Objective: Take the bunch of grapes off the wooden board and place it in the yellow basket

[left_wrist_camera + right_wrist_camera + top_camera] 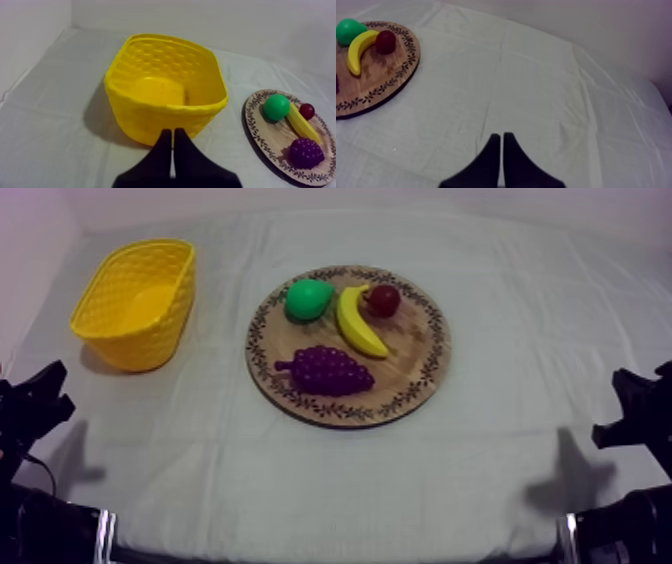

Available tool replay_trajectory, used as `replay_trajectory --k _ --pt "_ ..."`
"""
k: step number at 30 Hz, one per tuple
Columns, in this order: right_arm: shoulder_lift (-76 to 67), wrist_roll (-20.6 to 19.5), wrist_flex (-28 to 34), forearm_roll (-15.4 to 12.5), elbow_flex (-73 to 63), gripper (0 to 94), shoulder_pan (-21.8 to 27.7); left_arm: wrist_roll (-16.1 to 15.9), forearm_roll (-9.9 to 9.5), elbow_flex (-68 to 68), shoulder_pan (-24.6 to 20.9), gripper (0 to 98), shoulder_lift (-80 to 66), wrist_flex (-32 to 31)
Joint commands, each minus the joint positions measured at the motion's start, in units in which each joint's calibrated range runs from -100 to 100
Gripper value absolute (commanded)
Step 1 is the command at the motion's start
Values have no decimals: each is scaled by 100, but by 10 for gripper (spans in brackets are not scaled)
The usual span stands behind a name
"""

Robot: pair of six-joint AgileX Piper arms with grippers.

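Observation:
The purple bunch of grapes (328, 371) lies on the near part of the round wooden board (415, 353) at the table's middle. The yellow basket (183, 298) stands at the far left with nothing in it. My left gripper (45, 391) hangs above the table at the left edge, well short of the basket. In the left wrist view its fingers (172, 140) lie together as a narrow wedge just before the basket's wall (160, 120), with the grapes (305, 152) off on the board (272, 135). My right gripper (501, 139) is shut too, over bare cloth beside the board (381, 75).
On the board's far half lie a green pear (308, 299), a yellow banana (358, 321) and a small red fruit (383, 300). Bare cloth stretches between basket and board and along the front. My right gripper (632, 403) sits low at the right edge.

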Motion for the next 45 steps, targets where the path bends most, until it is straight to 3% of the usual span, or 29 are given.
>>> replay_trajectory --k 1,6,10,17,33,45 --pt "2 -1 -1 -1 -1 3 -1 -1 1 0 0 0 0 1" --pt "2 -1 -1 -1 -1 3 -1 -18 -2 3 0 0 0 -4" --pt "2 -1 -1 -1 -1 3 -1 -219 -14 9 3 0 0 14" --pt "2 -1 -1 -1 -1 3 -1 -415 162 -387 22 0 345 -62" --pt "2 -1 -1 -1 -1 3 -1 -882 177 -4289 341 0 3767 76" --pt "2 -1 -1 -1 -1 3 -1 -1454 226 -6733 1142 0 6038 1032"
